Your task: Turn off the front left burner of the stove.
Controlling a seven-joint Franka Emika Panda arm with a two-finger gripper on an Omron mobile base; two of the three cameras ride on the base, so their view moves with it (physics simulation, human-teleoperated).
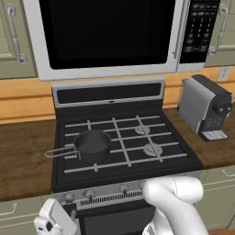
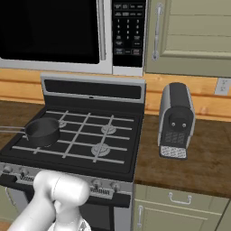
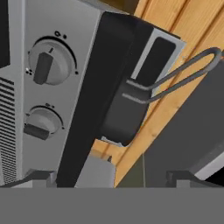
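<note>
The stove (image 1: 119, 137) is a black gas range with pale grey grate bars, a silver-grey back panel and a brushed silver front strip carrying small round knobs. It sits in a wooden counter (image 1: 23, 151) under a big black-doored microwave (image 1: 105, 32). The front left burner (image 1: 87, 158) is the near left quarter of the cooktop, and a small dark saucepan (image 1: 93, 145) with a thin wire loop handle stands on its grate, the handle pointing left.

The gripper (image 3: 107, 177) hangs low at the stove's front left corner, close to the knob strip. Its two dark fingertips (image 3: 39, 177) stand well apart, with nothing held between the jaws and nothing touched. Just ahead are two round grey knobs: the upper knob (image 3: 48, 63) and the lower knob (image 3: 41, 124).

A grey and black coffee machine (image 1: 205, 108) stands on the counter to the stove's right, well apart from the arm.
</note>
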